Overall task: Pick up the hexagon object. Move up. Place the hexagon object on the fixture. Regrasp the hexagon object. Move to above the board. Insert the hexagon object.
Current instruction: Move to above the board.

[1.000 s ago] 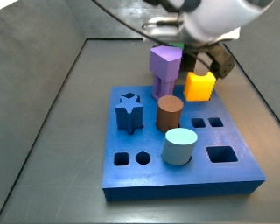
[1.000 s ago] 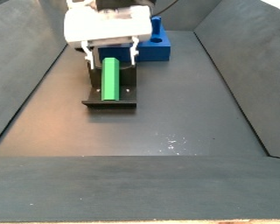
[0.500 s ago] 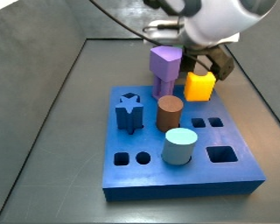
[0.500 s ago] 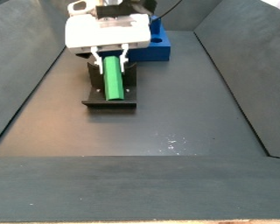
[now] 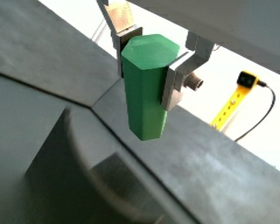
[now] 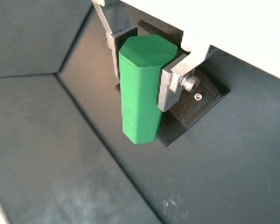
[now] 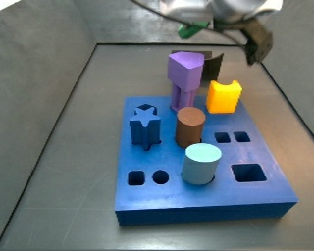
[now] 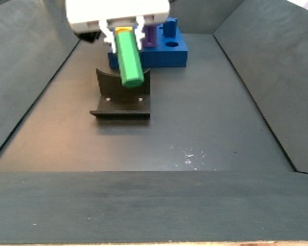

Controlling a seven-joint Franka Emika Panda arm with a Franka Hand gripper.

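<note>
hexagon object [image 8: 126,55] btwn gripper [image 8: 120,29] fingers [image 5: 175,77]

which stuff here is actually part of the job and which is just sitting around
In the job:
gripper, raised above the fixture, jaws shut on the hexagon object
fixture
board

Lying about:
purple peg
yellow block
brown cylinder
pale blue cylinder
</note>
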